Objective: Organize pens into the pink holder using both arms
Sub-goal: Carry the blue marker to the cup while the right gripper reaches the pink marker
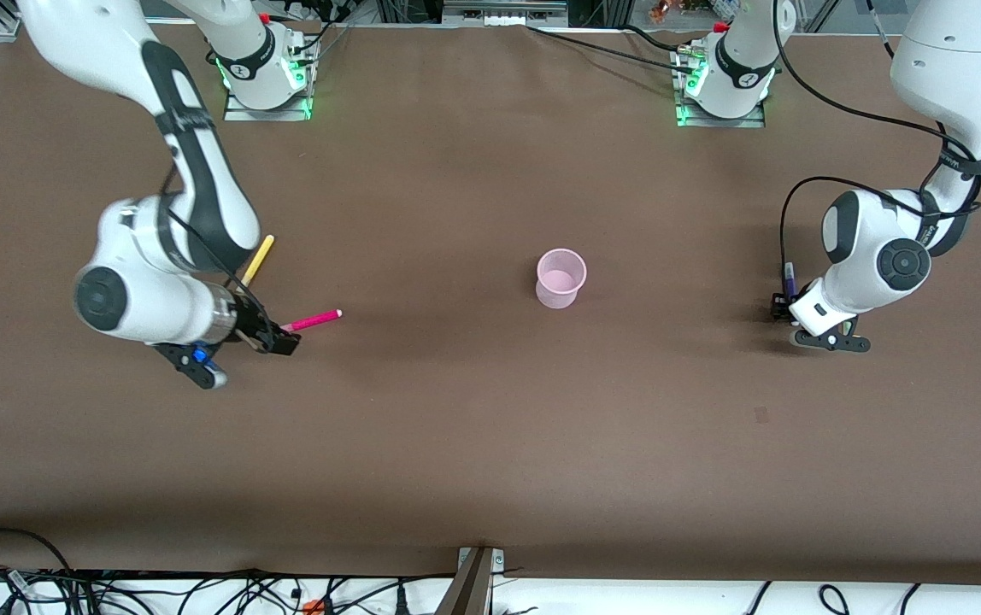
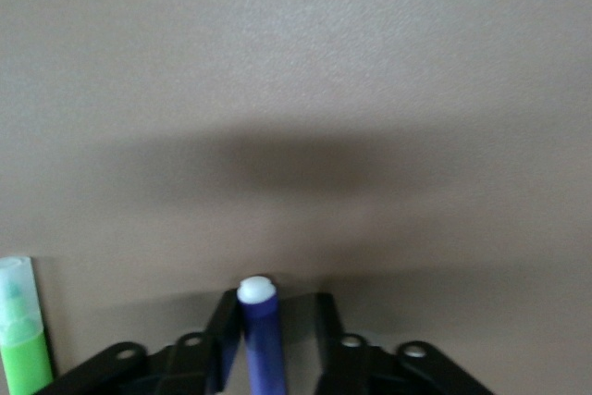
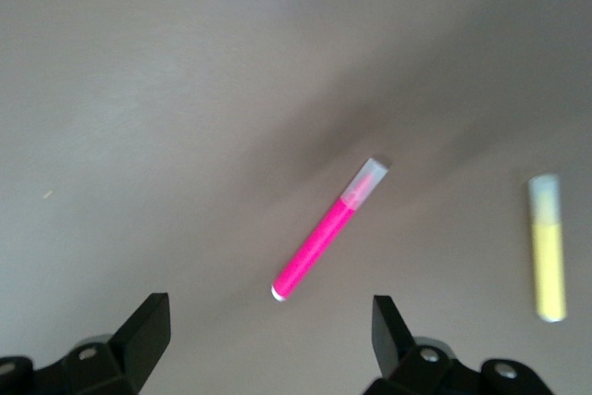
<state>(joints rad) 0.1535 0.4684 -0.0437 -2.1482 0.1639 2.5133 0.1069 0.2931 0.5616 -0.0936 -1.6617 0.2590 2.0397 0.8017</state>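
Note:
The pink holder (image 1: 560, 278) stands upright mid-table. My right gripper (image 1: 283, 340) is raised near the magenta-pink pen's (image 1: 313, 321) end; in the right wrist view the gripper (image 3: 268, 321) is wide open, with that pen (image 3: 324, 240) just ahead of its jaws. The yellow pen (image 1: 257, 260) (image 3: 548, 247) lies beside it, partly under the right arm. My left gripper (image 1: 784, 305) (image 2: 273, 326) is down at the table with the dark purple pen (image 1: 790, 278) (image 2: 262, 330) between its fingers, against one finger with a gap to the other. The green pen (image 2: 20, 330) lies beside it.
The brown table (image 1: 473, 427) is bare round the holder and toward the front camera. The arm bases with green lights (image 1: 268, 81) stand at the table's edge farthest from the front camera. Cables hang along the edge nearest to it.

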